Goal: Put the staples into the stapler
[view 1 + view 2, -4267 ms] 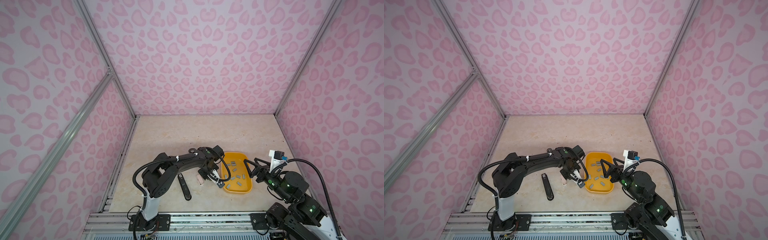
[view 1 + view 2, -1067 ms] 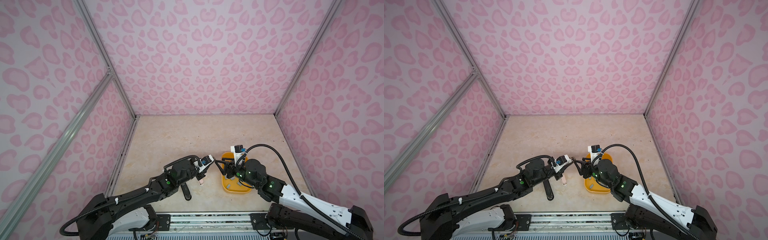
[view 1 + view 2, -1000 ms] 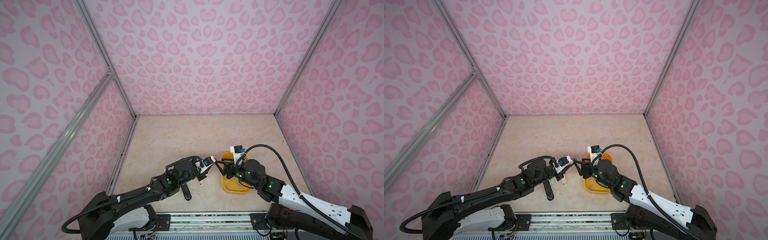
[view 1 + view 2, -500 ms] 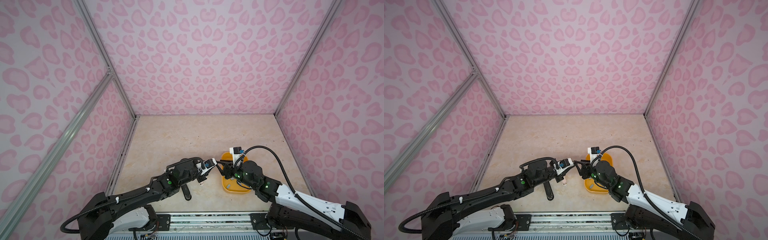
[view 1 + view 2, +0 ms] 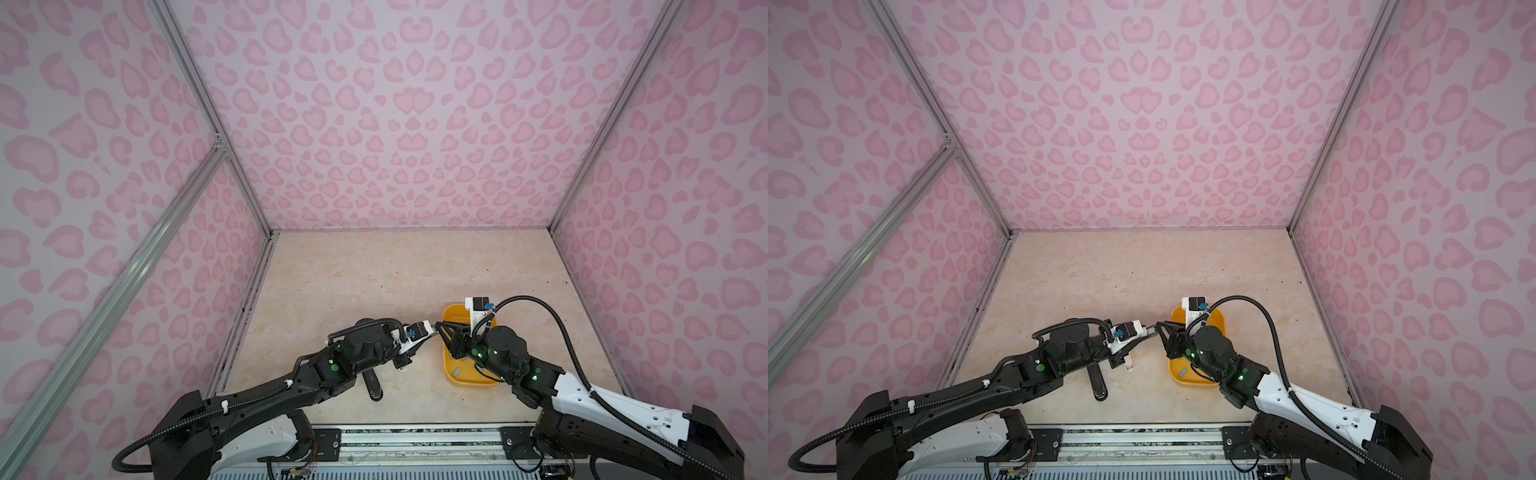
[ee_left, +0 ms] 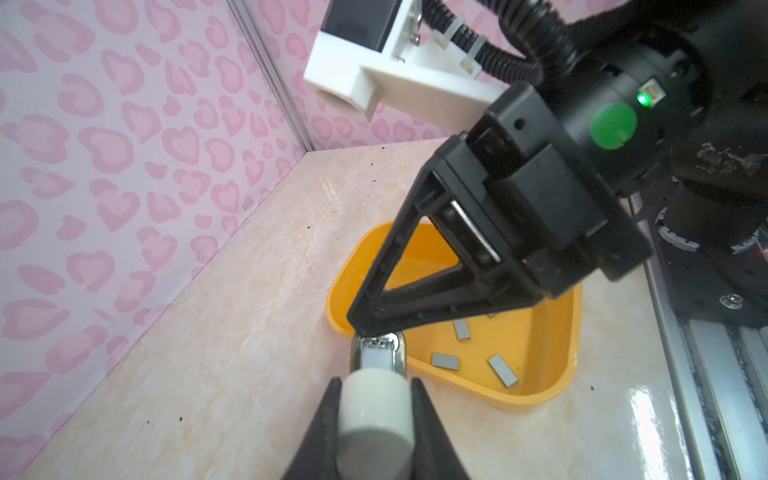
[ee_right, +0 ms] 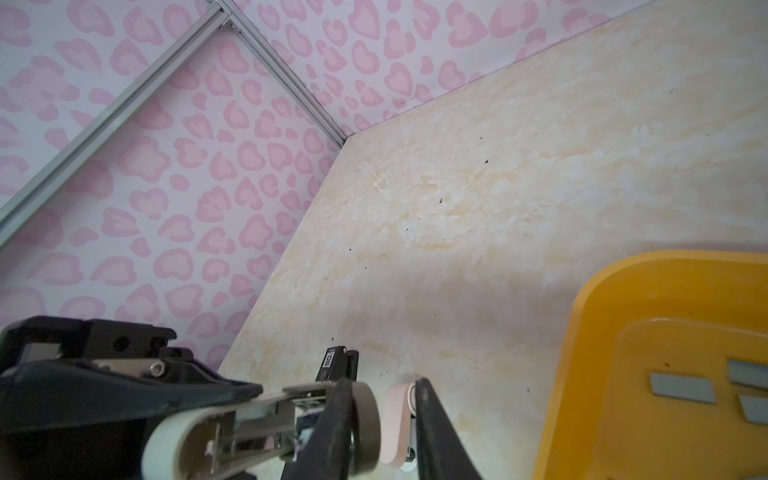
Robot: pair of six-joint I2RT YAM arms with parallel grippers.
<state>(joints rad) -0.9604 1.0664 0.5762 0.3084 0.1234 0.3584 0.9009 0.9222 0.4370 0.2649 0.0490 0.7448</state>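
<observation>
Two end effectors met tip to tip above the counter (image 5: 374, 270), just beside the edge of the orange tray (image 6: 521, 401) that faces the left arm. The left end effector (image 6: 375, 390) was closed on the white stapler (image 7: 170, 444) and held it off the counter. The long axis of this stapler pointed straight at the right end effector (image 7: 380, 384), and its metal channel was exposed. The right end effector stood partly open, with its fingers (image 7: 432, 424) on both sides of the stapler's front end. A gap showed on one side, so I judged it not clamped. No strip was visible between them.

The staples (image 6: 444, 361) lay flat and loose in the tray, each turned in a different direction. From the tip of the right end effector they lay lower and back toward the base of its own arm, so the right arm was clearly the nearer one. In my judgement the coming move turned on this: the tip had to go down and back into the tray, away from the channel.

By count there were three staplers: the white stapler, and a pink stapler (image 5: 1128, 364) and a black stapler (image 5: 372, 386) lying on the counter under the left arm. There was one tray. Three strips were fully visible in the left wrist view, and a fourth was half hidden.
</observation>
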